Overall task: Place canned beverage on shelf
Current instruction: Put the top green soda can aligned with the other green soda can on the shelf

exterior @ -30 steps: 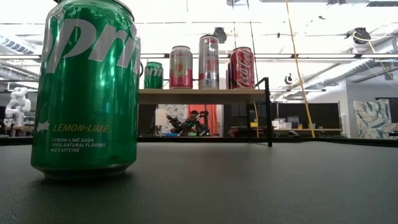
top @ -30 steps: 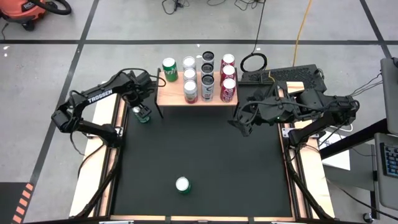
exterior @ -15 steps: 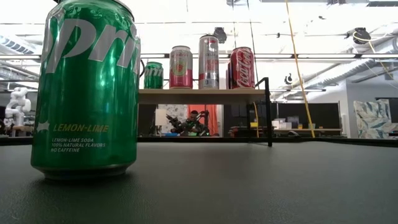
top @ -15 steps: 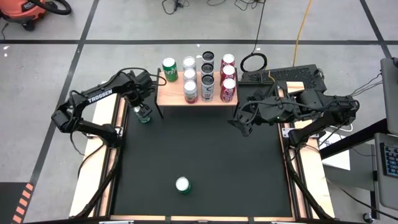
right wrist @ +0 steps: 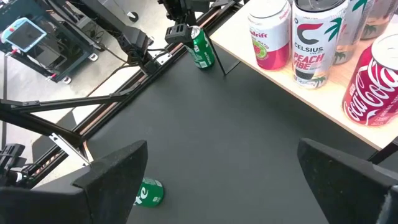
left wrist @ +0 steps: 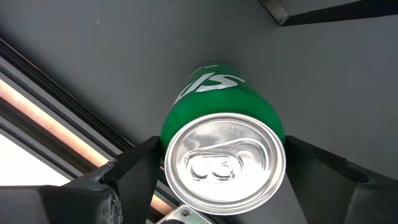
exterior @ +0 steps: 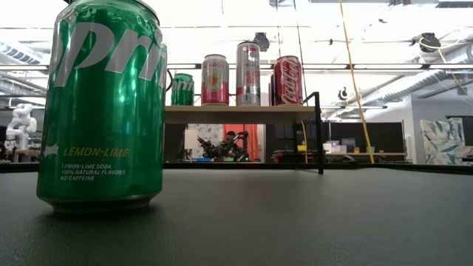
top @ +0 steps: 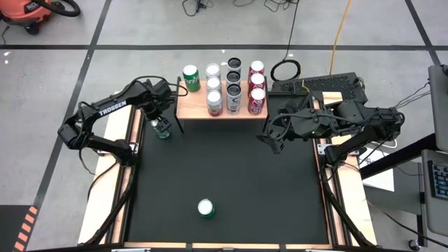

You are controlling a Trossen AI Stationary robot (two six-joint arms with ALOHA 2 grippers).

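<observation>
1. In the left wrist view only the silver lid and part of the green wall of the Sprite can (left wrist: 221, 140) showed; its base was hidden, and whether it stood on the black table (top: 231, 175) or hung above it could not be told.
2. The left gripper (top: 162, 128) sat at about ten o'clock on the table, beside the shelf's black leg. Its fingers (left wrist: 134, 171) flanked that can on both sides, seemingly touching it; a firm grip could not be confirmed.
3. The right gripper (top: 269, 142) hovered at about two o'clock, jaws spread wide and holding nothing.
4. The wooden shelf (top: 192, 105) stood at twelve o'clock, carrying rows of cans. Readable labels there: "CELSIUS PEACH VIBE" on a white can (right wrist: 318, 38) and Coca-Cola script on a red can (right wrist: 373, 93). A pink can (right wrist: 268, 31) was cut off at "...drift".
5. A second Sprite can (top: 205, 208) stood at six o'clock, reading "LEMON-LIME SODA, 100% NATURAL FLAVORS, NO CAFFEINE"; the low view cropped its logo.
</observation>
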